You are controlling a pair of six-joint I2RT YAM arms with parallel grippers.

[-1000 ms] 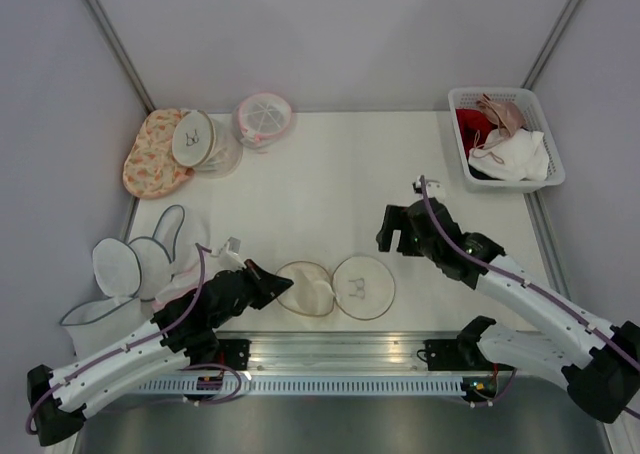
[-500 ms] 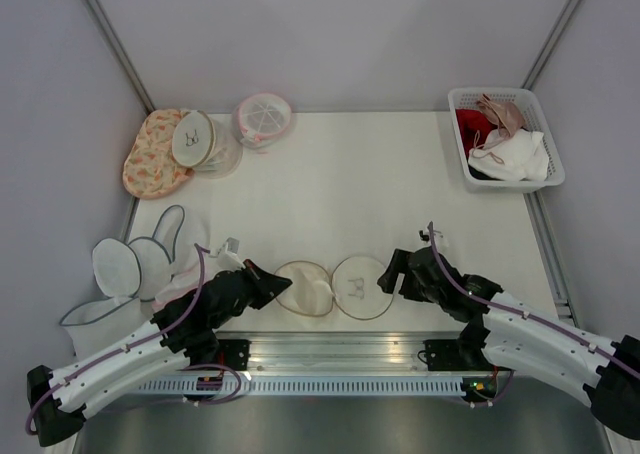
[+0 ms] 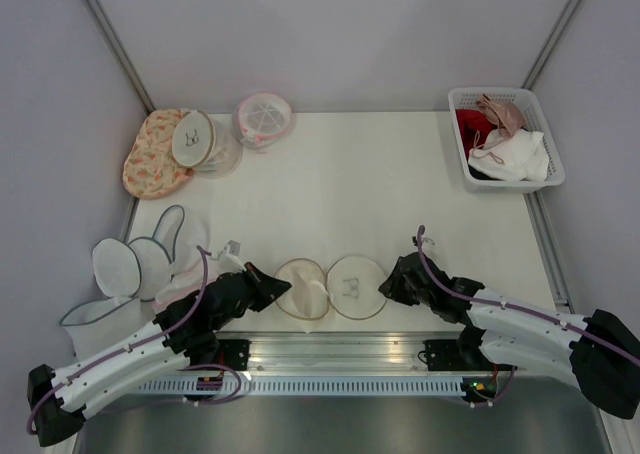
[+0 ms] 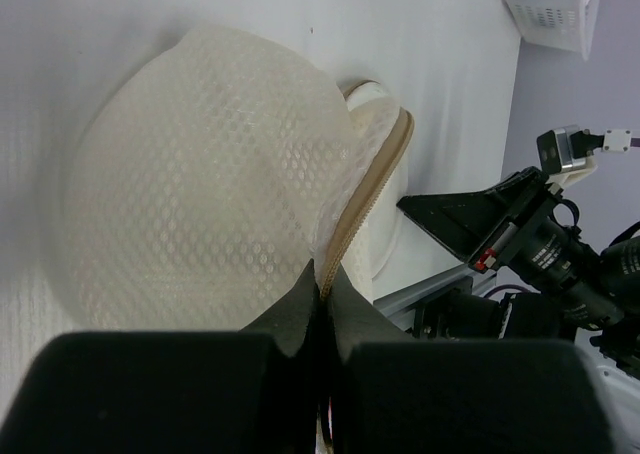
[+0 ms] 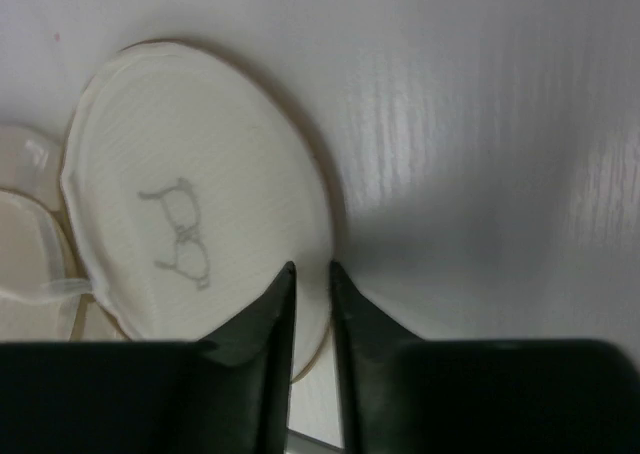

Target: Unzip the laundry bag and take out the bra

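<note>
2 halves of the laundry bag [image 3: 330,287] lie unfolded side by side on the worktop [image 3: 340,184], long axis running left to right between the hands. The left hand [image 3: 278,286], at the bag's left edge, is closed on the tan zipper rim [image 4: 365,189]. The right hand [image 3: 385,289], at the bag's right edge, straddles the rim at a narrow gap; clamping cannot be confirmed. The bra [image 3: 303,292] appears to sit in the left half, nearer the left hand.

The right tool [image 3: 386,286] was well apart from the laundry bag [image 3: 352,288], beyond it and to its right, and has now come down to its right rim. Its fingers [image 5: 270,319] now stand close together, with that rim between them. The bag's printed half has slid slightly left, toward its other half.
</note>
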